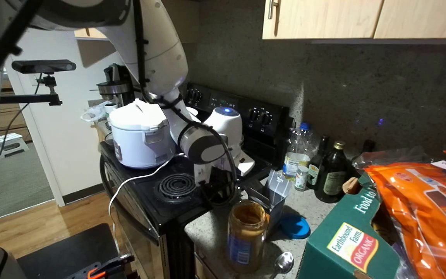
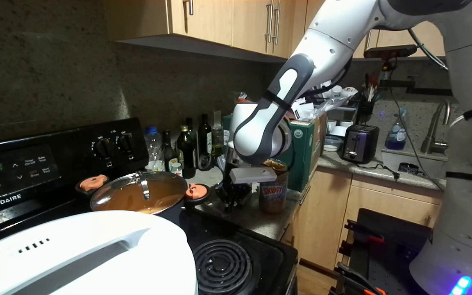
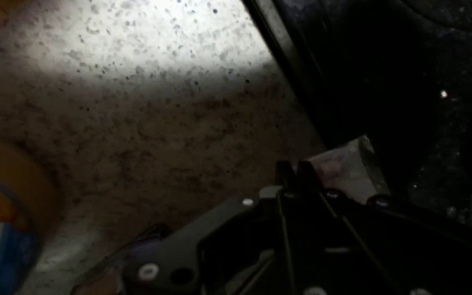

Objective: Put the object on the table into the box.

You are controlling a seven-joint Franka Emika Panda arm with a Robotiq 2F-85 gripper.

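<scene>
Pale block (image 3: pixel 348 174) showed at counter (image 3: pixel 170 123) edge by stove (image 3: pixel 400 98); judged light, stiff, best pinched mid-sides. Gripper (image 3: pixel 294 164) stood narrow; hold unclear.

In an exterior view, the speckled counter (image 1: pixel 209 229) carries an open jar (image 1: pixel 246 242), with a grey box (image 1: pixel 279 186) at one o'clock from it, bottles (image 1: pixel 333 178) at two, a blue lid (image 1: pixel 295 226) just before three, a green box (image 1: pixel 345 255) at three and a spoon (image 1: pixel 284 262) at four. The black stove (image 1: pixel 145 195) beside it bears a white rice cooker (image 1: pixel 141 135) at eleven o'clock from the coil burner (image 1: pixel 176 186). In an exterior view, a lidded pot (image 2: pixel 137 194) sits there at ten o'clock from that burner.
</scene>
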